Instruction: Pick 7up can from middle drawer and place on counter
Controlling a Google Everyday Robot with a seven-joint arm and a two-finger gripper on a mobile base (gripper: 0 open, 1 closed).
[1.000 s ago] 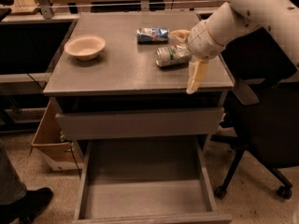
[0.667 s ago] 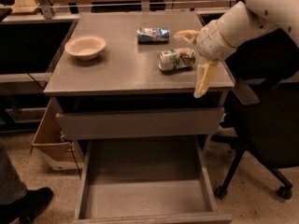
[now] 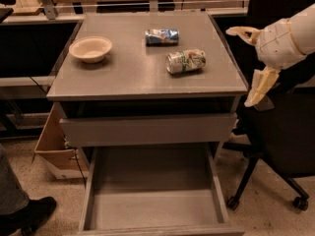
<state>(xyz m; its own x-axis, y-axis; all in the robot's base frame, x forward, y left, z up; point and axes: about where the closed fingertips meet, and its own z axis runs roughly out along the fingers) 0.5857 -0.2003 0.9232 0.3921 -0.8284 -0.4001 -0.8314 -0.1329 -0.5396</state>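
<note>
Desk [image 3: 123,77]: carries 7up can [image 3: 186,61] right of centre, on its side, long axis roughly left-right, tops facing the desk's sides. Middle drawer [image 3: 152,200] pulled out, no can inside. Claw [image 3: 239,67] just off desk's right edge, spread wide, holding nothing; can lies desk-inward of it, near.

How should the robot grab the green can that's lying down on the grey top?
Probably around the middle of the 7up can, coming straight down from above. It lies on its side on the counter, shiny ends pointing roughly left and right, so a pinch across its near and far curved sides should fit. The gripper hangs open off the counter's right edge.
</note>
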